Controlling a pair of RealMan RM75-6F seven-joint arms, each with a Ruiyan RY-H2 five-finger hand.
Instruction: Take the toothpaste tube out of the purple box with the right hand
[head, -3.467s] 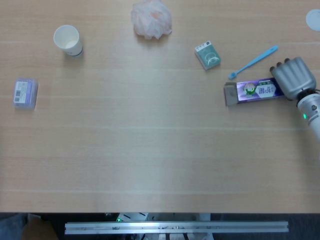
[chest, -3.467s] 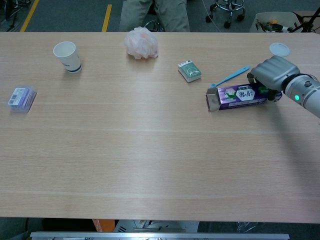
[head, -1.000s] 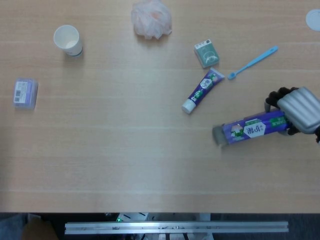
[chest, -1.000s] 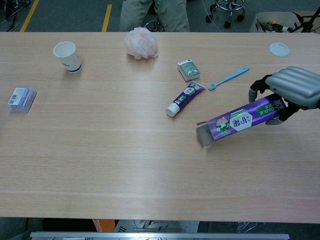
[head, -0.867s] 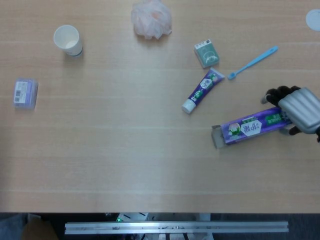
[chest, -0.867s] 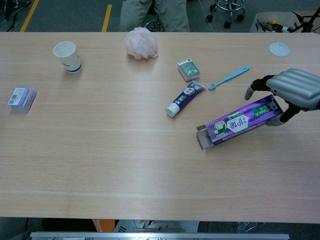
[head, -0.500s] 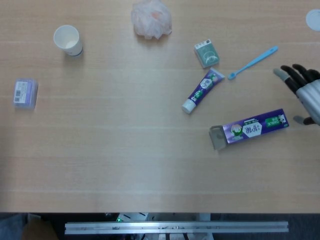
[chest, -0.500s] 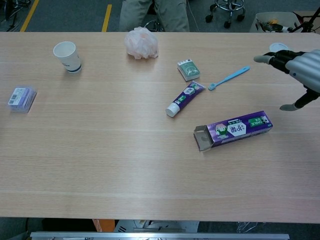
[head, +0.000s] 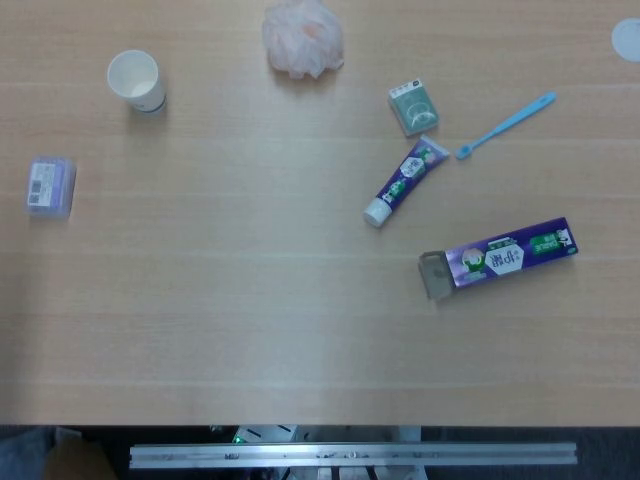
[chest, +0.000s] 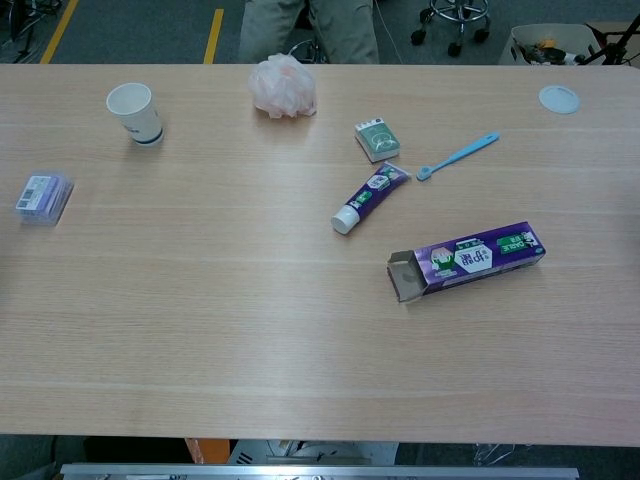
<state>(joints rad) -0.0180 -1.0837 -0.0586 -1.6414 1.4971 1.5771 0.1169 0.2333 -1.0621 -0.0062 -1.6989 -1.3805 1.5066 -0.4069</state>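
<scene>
The purple toothpaste box (head: 500, 257) (chest: 468, 259) lies flat on the table at the right, its left end flap open. The purple and green toothpaste tube (head: 403, 180) (chest: 367, 196) lies outside the box, up and to its left, white cap pointing down-left. Tube and box are apart. Neither hand shows in the head view or the chest view.
A blue toothbrush (head: 506, 124) (chest: 459, 155) lies above the box, a small green pack (head: 413, 108) (chest: 378, 140) beside the tube's tail. A pink mesh ball (head: 303, 38), a paper cup (head: 136, 81) and a small purple case (head: 50, 187) sit further left. A white lid (chest: 558, 98) lies far right.
The right hand let go of the box, drew back to the right and left both views. The box now lies flat on the table; the tube, out of view at first, now lies outside it.
</scene>
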